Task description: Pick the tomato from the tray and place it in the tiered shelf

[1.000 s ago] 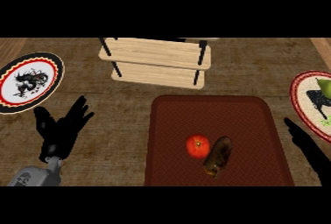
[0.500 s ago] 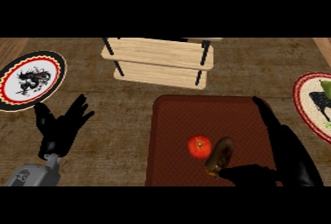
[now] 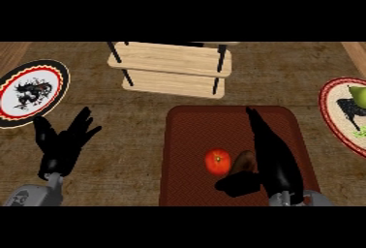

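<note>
Tomato (image 3: 217,162) on dark red tray (image 3: 190,131), approx tray centre, just left of brown oblong item (image 3: 244,160). R hand (image 3: 271,155) over tray at tomato's 3 o'clock, fingers straight toward 12, thumb (image 3: 236,183) out at 9; holds nothing. L hand (image 3: 63,145) resting at 9 o'clock, fingers spread, up. Wooden tiered shelf (image 3: 172,68) at 12, well apart from tomato. Patterned plates at far left (image 3: 28,92) and far right (image 3: 346,114).

I look down on a brown counter top (image 3: 121,121) with a rough, woven-looking grain. Paler wooden strips show at the far left corner (image 3: 13,51) and far right corner (image 3: 354,50). The light is even and soft.
</note>
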Robot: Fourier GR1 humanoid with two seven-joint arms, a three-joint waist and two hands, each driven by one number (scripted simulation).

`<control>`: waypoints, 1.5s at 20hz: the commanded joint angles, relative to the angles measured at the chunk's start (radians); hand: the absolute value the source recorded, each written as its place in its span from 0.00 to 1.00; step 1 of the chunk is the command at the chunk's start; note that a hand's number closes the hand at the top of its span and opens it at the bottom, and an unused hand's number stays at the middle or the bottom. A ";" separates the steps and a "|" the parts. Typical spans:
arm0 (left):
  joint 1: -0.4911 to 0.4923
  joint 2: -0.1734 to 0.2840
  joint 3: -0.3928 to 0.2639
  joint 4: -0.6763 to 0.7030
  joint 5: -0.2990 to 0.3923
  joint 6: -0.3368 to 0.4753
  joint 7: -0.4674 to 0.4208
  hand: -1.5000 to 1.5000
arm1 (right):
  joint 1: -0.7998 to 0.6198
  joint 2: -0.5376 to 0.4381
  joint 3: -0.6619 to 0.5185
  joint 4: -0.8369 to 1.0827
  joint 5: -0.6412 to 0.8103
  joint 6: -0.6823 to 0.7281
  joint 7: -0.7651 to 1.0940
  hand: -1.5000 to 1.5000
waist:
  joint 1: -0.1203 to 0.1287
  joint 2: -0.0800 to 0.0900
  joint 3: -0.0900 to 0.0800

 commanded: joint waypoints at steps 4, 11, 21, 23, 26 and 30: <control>0.036 -0.007 0.010 0.054 0.001 -0.028 -0.009 0.50 | -0.018 0.117 0.041 0.077 0.143 0.056 0.249 0.00 | -0.013 0.005 -0.007; 0.044 -0.008 0.019 -0.002 -0.002 -0.008 0.046 0.50 | 0.011 0.229 0.023 0.137 0.234 0.075 0.217 0.00 | -0.011 0.004 -0.005; 0.040 -0.032 0.032 0.053 -0.020 -0.041 0.005 0.50 | 0.031 0.303 -0.072 0.270 0.343 0.137 0.144 0.00 | -0.016 0.006 -0.005; 0.037 -0.017 0.058 0.070 -0.006 -0.072 -0.002 0.50 | 0.035 0.341 -0.072 0.334 0.382 0.108 0.102 0.00 | -0.013 0.008 -0.005; 0.024 -0.051 0.030 0.046 -0.047 -0.038 -0.005 0.50 | 0.017 0.376 -0.061 0.445 0.422 0.025 0.064 0.00 | -0.006 0.009 -0.004; 0.087 -0.021 0.064 -0.042 -0.034 -0.057 0.032 0.50 | 0.135 0.358 -0.113 0.370 0.444 0.038 -0.057 0.00 | -0.009 0.005 -0.004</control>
